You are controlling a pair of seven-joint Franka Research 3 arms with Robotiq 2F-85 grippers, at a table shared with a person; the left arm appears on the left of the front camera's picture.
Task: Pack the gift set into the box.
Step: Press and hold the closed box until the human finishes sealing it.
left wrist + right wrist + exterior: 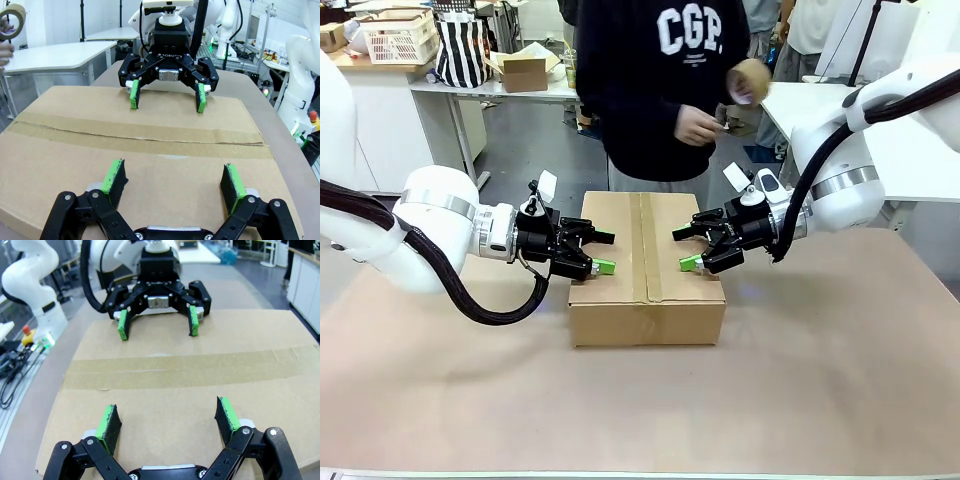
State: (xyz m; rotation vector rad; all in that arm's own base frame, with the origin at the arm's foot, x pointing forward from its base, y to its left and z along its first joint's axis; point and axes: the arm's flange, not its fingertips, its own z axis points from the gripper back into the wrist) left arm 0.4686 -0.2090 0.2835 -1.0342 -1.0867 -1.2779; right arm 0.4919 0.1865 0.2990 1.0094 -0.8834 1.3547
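Box (647,262) at mid-table (820,380), flaps shut under tape, contents hidden. Over its left edge, left gripper (604,252) held level, fingers spread, empty. Facing it, right gripper (683,250) likewise spread and empty. Behind, a person's hand (752,78), blurred.

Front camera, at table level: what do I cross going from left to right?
From the left: left arm → left hand, open → taped seam down the middle of the box → right hand, open → right arm.
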